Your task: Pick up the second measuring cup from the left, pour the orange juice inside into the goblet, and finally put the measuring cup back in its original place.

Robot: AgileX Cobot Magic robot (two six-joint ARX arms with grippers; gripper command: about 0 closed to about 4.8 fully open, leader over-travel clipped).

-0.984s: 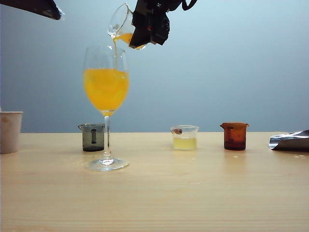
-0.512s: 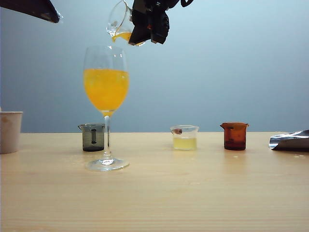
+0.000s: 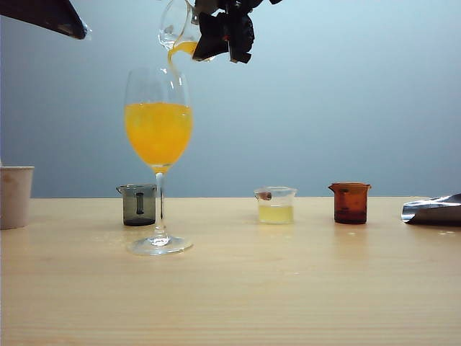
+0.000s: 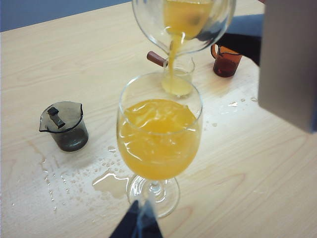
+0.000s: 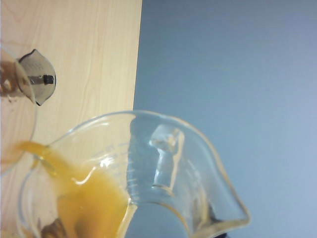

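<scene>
Exterior view: second measuring cup (image 3: pixel 176 29) in right tool (image 3: pixel 209 32).

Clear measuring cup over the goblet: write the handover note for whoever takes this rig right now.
Right gripper: shut on the small clear measuring cup, held tilted above the tall clear stemmed goblet.
Left gripper: raised to the left of the goblet, holding nothing; open or shut cannot be told.
Done: goblet bowl is mostly full of bright orange juice; a thin stream is running in.
Note: liquid is spilled on the light wooden table near the smoky grey cup.
Left: empty the cup, return it between the grey cup and the pale yellow-green cup.
</scene>
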